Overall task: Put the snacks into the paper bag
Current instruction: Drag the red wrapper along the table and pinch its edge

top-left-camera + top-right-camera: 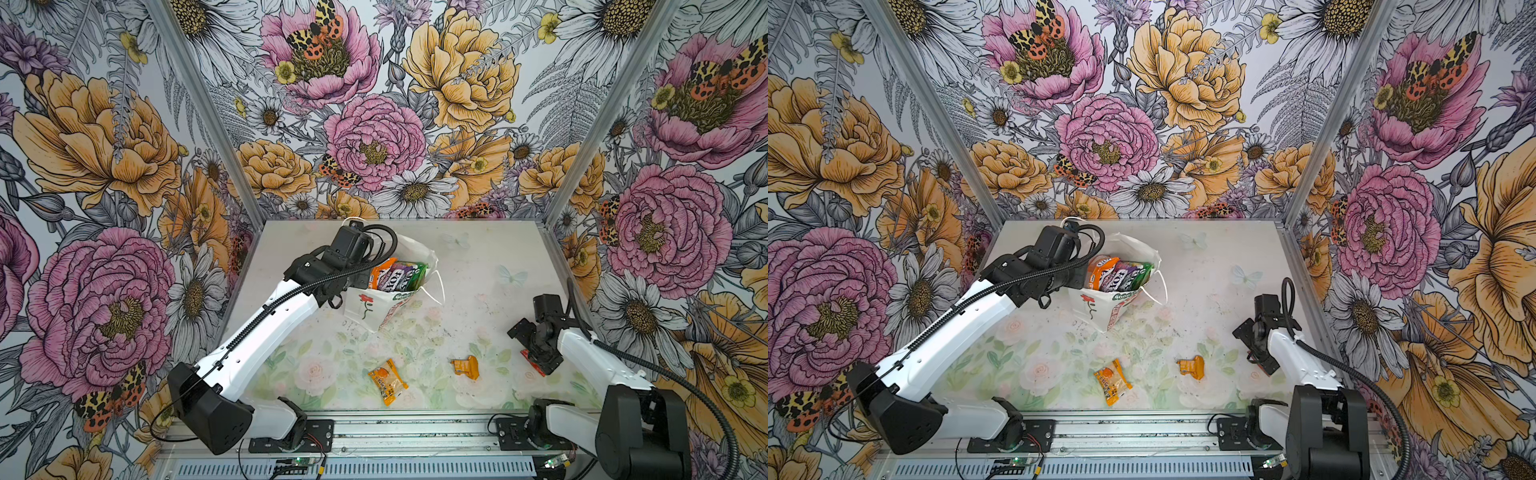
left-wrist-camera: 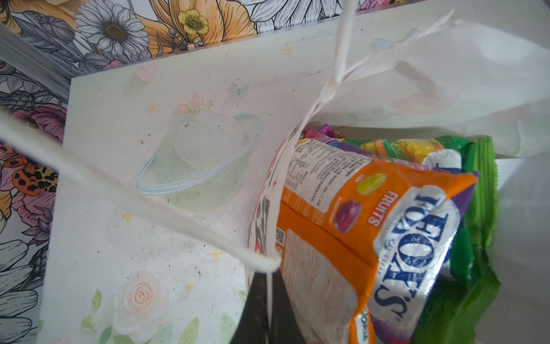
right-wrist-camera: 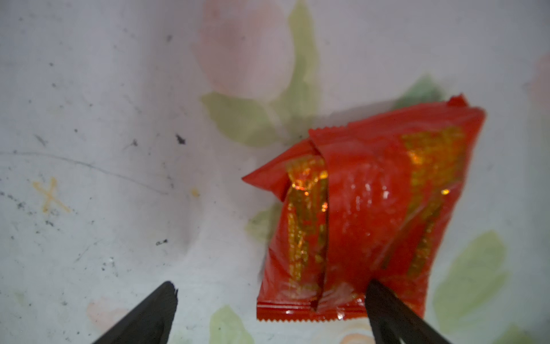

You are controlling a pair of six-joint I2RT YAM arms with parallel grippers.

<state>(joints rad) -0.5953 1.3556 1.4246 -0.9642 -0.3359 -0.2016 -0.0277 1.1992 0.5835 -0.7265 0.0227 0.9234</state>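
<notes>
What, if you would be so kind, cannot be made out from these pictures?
- Paper bag contents: in both top views its walls and the top snacks hide anything deeper.
- Left gripper: behind its wrist in both top views; cut off by the left wrist view's edge.
- Red sachet: print blurred in the right wrist view; mostly under the right gripper in both top views.
- Bag lettering: too small in both top views.
</notes>
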